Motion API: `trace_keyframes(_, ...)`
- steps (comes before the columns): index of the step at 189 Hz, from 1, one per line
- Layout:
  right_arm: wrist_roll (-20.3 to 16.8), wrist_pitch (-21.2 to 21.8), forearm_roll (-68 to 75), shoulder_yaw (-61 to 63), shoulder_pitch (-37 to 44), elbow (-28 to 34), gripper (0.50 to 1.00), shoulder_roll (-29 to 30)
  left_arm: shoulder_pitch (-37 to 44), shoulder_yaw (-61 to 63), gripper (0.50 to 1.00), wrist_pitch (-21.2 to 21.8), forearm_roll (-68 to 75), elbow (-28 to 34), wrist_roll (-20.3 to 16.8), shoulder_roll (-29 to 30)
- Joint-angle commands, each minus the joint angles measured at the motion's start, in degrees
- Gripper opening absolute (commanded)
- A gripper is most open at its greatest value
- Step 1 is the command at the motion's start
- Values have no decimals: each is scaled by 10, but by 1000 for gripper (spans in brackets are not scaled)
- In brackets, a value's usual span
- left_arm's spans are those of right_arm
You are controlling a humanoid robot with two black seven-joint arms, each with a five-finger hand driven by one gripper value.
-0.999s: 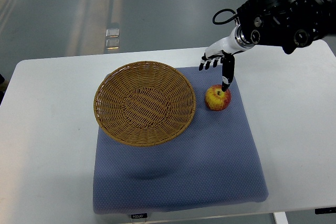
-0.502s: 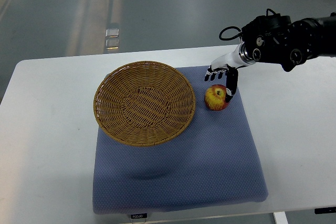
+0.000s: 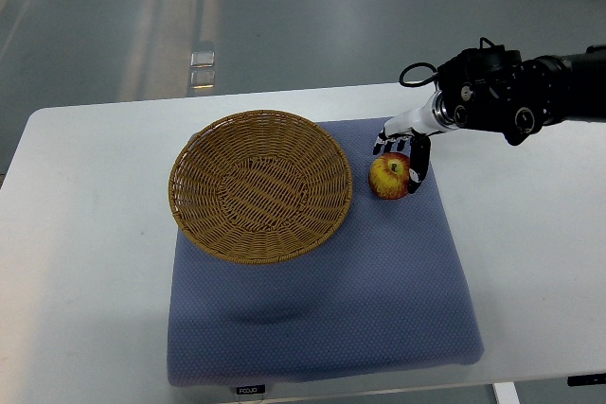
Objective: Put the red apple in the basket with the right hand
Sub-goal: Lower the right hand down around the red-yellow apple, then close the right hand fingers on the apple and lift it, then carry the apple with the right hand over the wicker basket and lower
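Bench [image 3: 85, 262] space is largely covered by a blue mat [image 3: 322, 309], on which a round wicker basket [image 3: 260, 184] is set. Just right of it the red apple [image 3: 389, 176] is bracketed, not yet clasped, by the right robot hand [image 3: 402, 153], fingers spread.

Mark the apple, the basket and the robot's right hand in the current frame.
apple [image 3: 388, 177], top view, on its red-yellow upper skin.
basket [image 3: 196, 149], top view, on its woven rim.
right hand [image 3: 405, 153], top view, on the hand's middle beside the apple.
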Motion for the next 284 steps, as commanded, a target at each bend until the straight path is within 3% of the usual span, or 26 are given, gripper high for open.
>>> trace_keyframes(1, 1, -5, -6, 0, -7, 0, 921, 0, 0, 0, 1000, 0, 0, 0, 0, 0)
trace_keyframes(58, 5, -33, -7, 4, -27, -4, 913, -2, 0, 0, 1000, 0, 0, 0, 0, 0)
trace_keyframes(66, 5, -34, -7, 4, -31, -5, 897, -2, 0, 0, 1000, 0, 0, 0, 0, 0)
trace_keyframes(71, 6, -36, -7, 4, -33, -5, 856, -1, 0, 0, 1000, 0, -1, 0, 0, 0)
trace_keyframes(81, 6, -36, -7, 4, -33, -5, 856, -1, 0, 0, 1000, 0, -1, 0, 0, 0)
trace_keyframes(82, 9, -44, -7, 3, -34, -5, 787, -1, 0, 0, 1000, 0, 0, 1, 0, 0)
trace_keyframes(90, 15, -50, -8, 2, -34, -5, 707, -1, 0, 0, 1000, 0, 0, 1, 0, 0)
trace_keyframes(100, 15, -50, -8, 2, -34, -5, 707, -1, 0, 0, 1000, 0, 0, 1, 0, 0)
trace_keyframes(101, 17, -54, -13, 0, -33, -5, 626, -1, 0, 0, 1000, 0, 0, 1, 1, 0)
trace_keyframes(115, 17, -54, -19, 0, -33, -5, 611, -2, 0, 0, 1000, 0, 0, 1, 0, 0)
trace_keyframes(116, 18, -54, -33, 0, -32, -5, 560, -3, 0, 0, 1000, 0, 0, 1, 0, 0)
trace_keyframes(131, 19, -48, -42, -1, -25, -4, 527, -10, 0, 0, 1000, 0, 0, 1, 1, 0)
trace_keyframes(149, 24, -34, -42, -2, -10, -3, 517, -22, 0, 0, 1000, 0, 0, 1, 0, 0)
trace_keyframes(174, 27, 18, -40, 2, 67, 15, 519, -48, 0, 0, 1000, 0, 0, 1, 0, 0)
trace_keyframes(203, 30, 103, -32, 6, 203, 74, 525, -72, 0, 0, 1000, 0, 0, 0, 0, 0)
trace_keyframes(219, 31, 113, -28, 13, 236, 92, 525, -76, 0, 0, 1000, 0, 0, 0, 0, 0)
trace_keyframes(220, 31, 125, -16, 26, 279, 110, 527, -75, 0, 0, 1000, 0, 0, 0, 0, 0)
trace_keyframes(230, 30, 134, -4, 28, 308, 119, 529, -69, 0, 0, 1000, 0, 0, 0, 1, 0)
trace_keyframes(274, 34, 125, 6, 28, 310, 118, 533, -33, 0, -1, 1000, 0, 0, 0, 0, 0)
trace_keyframes(275, 46, 97, 15, 30, 299, 115, 533, -19, 0, -1, 1000, 0, 0, 1, 0, 0)
trace_keyframes(284, 65, 65, 25, 33, 287, 112, 533, -8, 0, -1, 1000, 0, 0, 1, 0, 0)
